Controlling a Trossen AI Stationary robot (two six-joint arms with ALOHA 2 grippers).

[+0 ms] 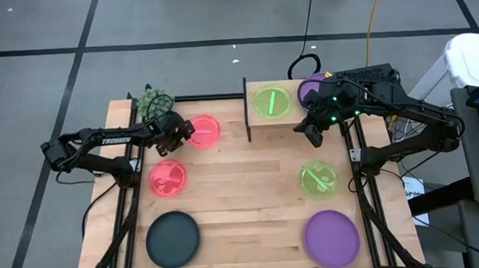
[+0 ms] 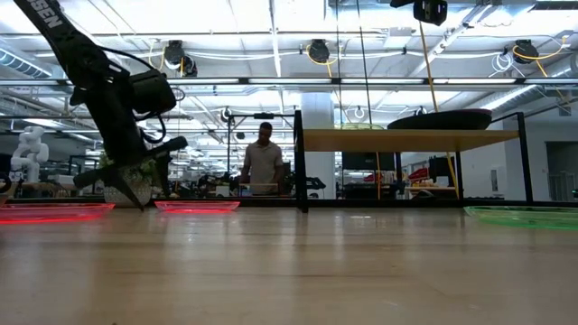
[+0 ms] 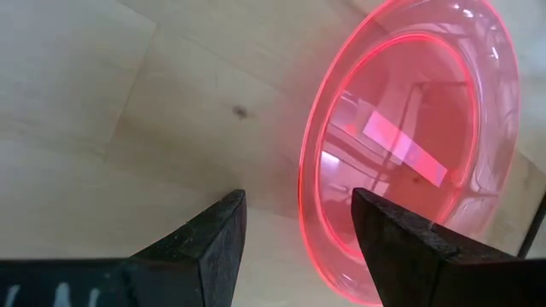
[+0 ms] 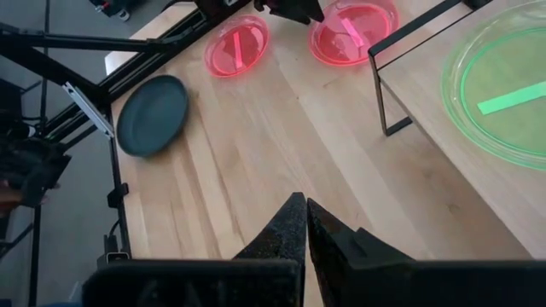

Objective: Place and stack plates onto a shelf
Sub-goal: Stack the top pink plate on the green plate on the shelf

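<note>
Though partly cropped, pink plate (image 3: 409, 136) rim.

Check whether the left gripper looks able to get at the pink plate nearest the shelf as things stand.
Probably yes. The left gripper is open right at the rim of that pink plate, one finger at its edge, and nothing lies between them on the table.

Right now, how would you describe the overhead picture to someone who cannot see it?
Two dark robot arms work over a wooden table. The left arm's open fingers reach a pink plate; the right arm's shut fingers sit beside a small shelf bearing a green plate and a purple plate.
</note>
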